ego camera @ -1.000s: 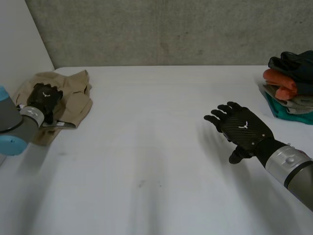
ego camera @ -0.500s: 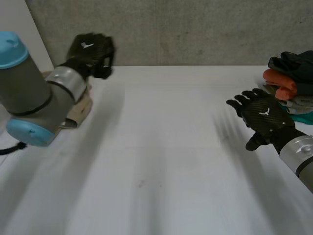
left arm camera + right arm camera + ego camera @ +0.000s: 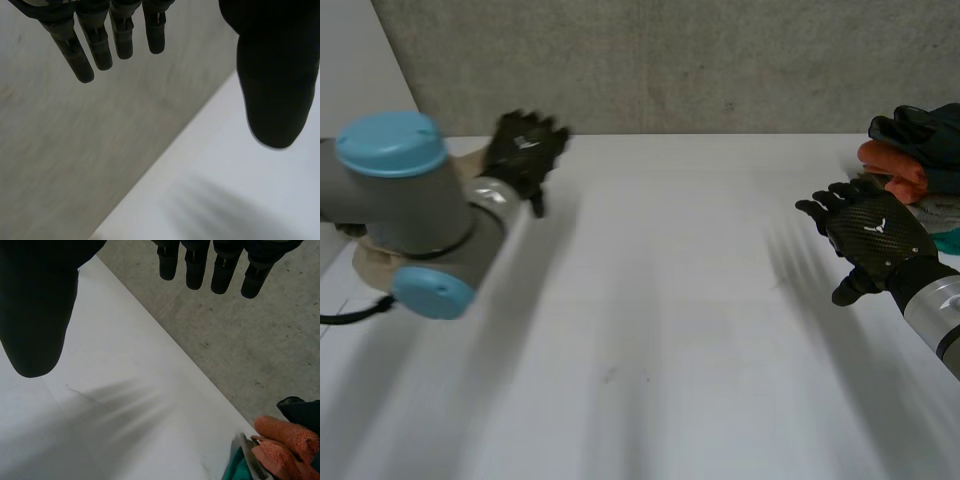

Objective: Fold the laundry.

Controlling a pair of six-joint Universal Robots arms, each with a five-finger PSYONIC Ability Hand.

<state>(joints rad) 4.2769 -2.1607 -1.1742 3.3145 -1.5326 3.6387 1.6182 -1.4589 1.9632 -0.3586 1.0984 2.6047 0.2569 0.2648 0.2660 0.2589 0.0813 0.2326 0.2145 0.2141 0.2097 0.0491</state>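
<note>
This looks like a robotics lab or test cell, not a home. A plain white tabletop stands against a bare grey concrete wall, and a blank white panel closes off the left side. Two grey machine arms with light-blue caps reach over the tabletop. The left arm ends in the black left robot hand, and the right arm ends in the black right robot hand. The only household things are a crumpled beige garment near the left edge and a stack of folded clothes at the right edge.
</note>
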